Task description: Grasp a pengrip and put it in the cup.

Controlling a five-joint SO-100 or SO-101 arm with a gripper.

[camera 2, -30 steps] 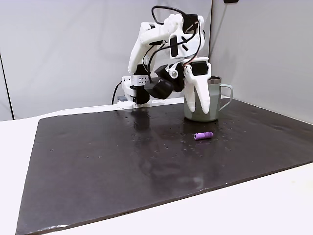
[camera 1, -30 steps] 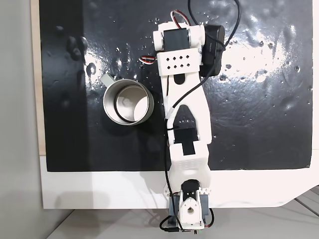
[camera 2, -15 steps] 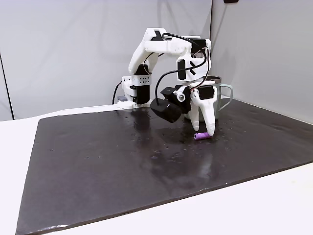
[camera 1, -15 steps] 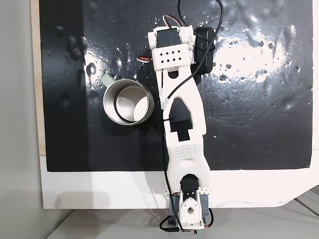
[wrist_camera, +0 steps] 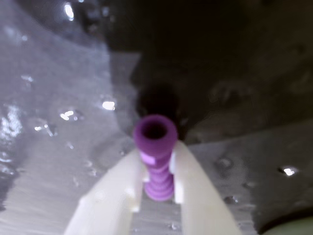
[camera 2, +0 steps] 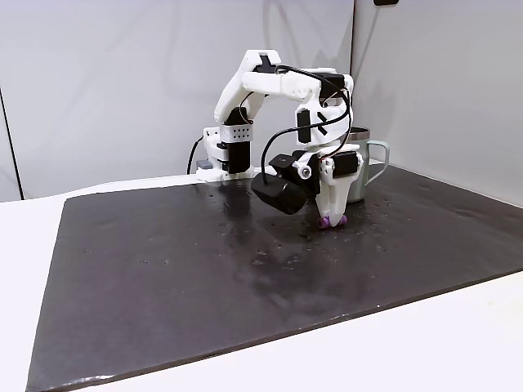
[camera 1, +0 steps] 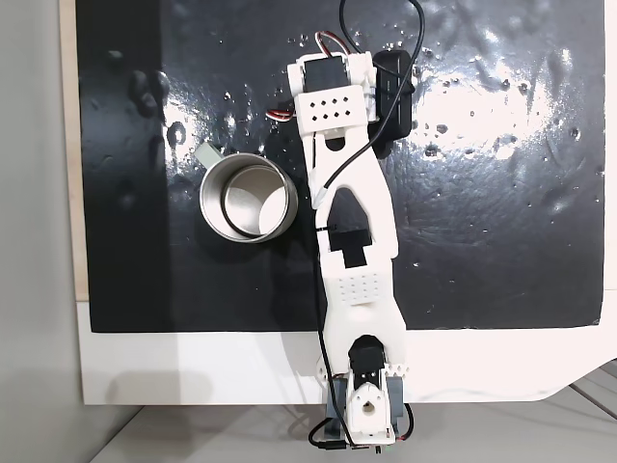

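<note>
Pengrip (wrist_camera: 155, 159), a small purple ribbed tube, sits between the two pale fingers (wrist_camera: 120, 188) of the gripper (wrist_camera: 156, 191) in the wrist view, its open end facing the camera and its ribbed body pressed on both sides by the fingers, which are drawn in narrow around it. In a fixed view from the side, the pengrip (camera 2: 328, 222) shows as a bit of purple at the fingertips, down at the surface of the dark mat (camera 2: 204, 269); whether it is touching the mat or just above it cannot be told.

The white arm (camera 2: 278, 90) rises from its base (camera 2: 222, 155) at the far edge of the mat, arches up and forward, then bends steeply down at the wrist so that the gripper (camera 2: 329, 214) points almost straight down at the mat. A black block (camera 2: 279, 192) hangs off the wrist on the left side in that view, and black cables loop along the upper links.

In a fixed view from above, the arm (camera 1: 347, 222) stretches from its base (camera 1: 364, 405) at the bottom edge up across the glossy black mat (camera 1: 501, 193), with the wrist end at the top.

The metal cup (camera 1: 248, 198) stands upright on the mat to the left of the arm in that view, near it but apart, its handle tab (camera 1: 206, 153) pointing up-left. From the side the cup (camera 2: 364, 163) stands just behind the gripper, partly hidden by it.
</note>
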